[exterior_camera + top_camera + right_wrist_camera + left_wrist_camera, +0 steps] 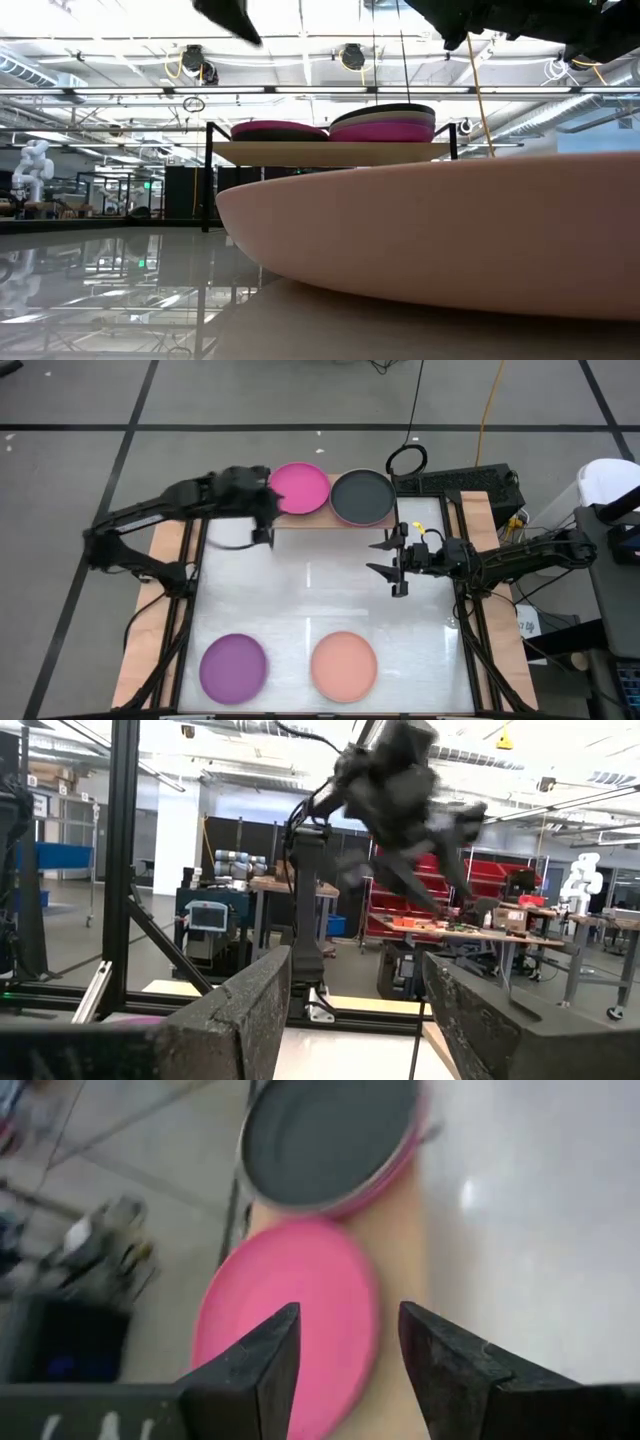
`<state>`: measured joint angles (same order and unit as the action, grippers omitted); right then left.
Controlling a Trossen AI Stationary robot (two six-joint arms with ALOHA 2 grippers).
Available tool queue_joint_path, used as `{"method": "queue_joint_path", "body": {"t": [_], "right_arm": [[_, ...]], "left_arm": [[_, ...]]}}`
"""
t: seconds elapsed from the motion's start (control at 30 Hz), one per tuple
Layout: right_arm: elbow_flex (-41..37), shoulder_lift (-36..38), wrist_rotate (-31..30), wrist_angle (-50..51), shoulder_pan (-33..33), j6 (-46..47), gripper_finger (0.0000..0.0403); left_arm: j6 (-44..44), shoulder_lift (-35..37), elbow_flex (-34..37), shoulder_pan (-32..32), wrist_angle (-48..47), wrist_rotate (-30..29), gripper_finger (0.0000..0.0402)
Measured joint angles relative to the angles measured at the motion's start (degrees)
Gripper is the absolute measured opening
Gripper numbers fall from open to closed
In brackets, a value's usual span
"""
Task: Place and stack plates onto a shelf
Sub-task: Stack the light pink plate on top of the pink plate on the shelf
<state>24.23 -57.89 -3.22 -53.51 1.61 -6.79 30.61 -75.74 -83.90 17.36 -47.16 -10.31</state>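
Note:
On the light-wood shelf [330,523] [330,152] at the far edge stand two stacks. A magenta plate [300,488] [290,1300] tops the left one, over a dark plate in the low view. A black plate [362,497] [330,1135] tops the right one, over a beige and a magenta plate [385,128]. A purple plate [234,666] and a peach plate [344,665] [450,230] lie flat on the table near its near edge. My left gripper [265,525] [350,1350] hovers open, above the near left rim of the magenta plate. My right gripper [395,560] [355,1010] hangs open over the table's right middle.
The white tabletop [320,590] lies between the shelf and the two near plates. Black frame rails [470,630] run along the table's left and right sides. A black cable loop [407,459] lies beyond the shelf. The right wrist view shows the left arm [400,790] across the table.

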Motion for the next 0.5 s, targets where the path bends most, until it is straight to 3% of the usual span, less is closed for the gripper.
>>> {"method": "queue_joint_path", "body": {"t": [0.13, 0.27, 0.5], "right_arm": [[0.0, 0.0, 0.1, 0.2, 0.0, 0.1, 0.0210], [0.0, 0.0, 0.2, 0.6, 0.0, 2.4, 0.0210], [2.6, 0.0, -4.4, 10.2, 0.0, 4.6, 0.0210]], "left_arm": [[-4.7, 9.2, 3.8, -1.9, -1.1, 6.0, 0.0176], [-13.8, 21.4, 15.9, -3.5, 5.4, 8.6, 0.0177], [-27.2, 39.5, 42.8, -12.5, 31.7, 10.5, 0.0177]]}}
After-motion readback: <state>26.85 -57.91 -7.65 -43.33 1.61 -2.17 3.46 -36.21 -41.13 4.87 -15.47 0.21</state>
